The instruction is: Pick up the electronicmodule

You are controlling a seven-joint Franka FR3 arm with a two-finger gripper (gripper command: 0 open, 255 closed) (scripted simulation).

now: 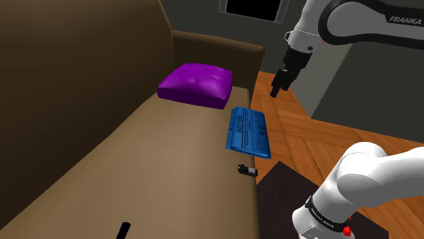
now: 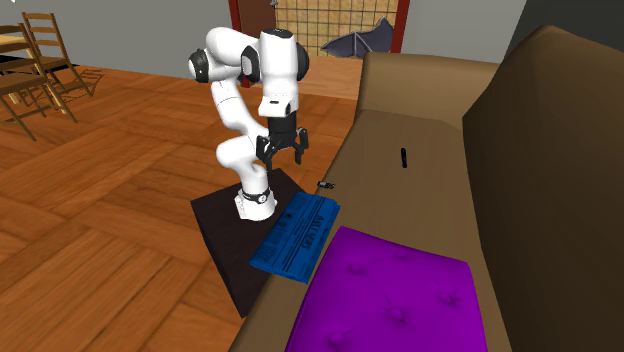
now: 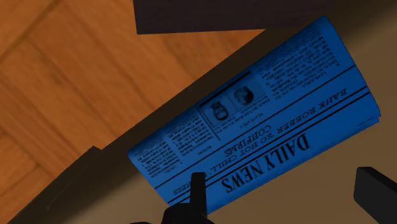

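Hovering with the gripper open on nothing, fingers spread wide, right over the blue newspaper on the sofa seat. Look for the small black module lower down and back toward the stand, just past the newspaper's end, near the seat's front edge. Probably light, stiff and somewhat delicate, lying low: pinch gently across its narrow sides, close to the seat.

Dim, even light; shadows seemingly soft.
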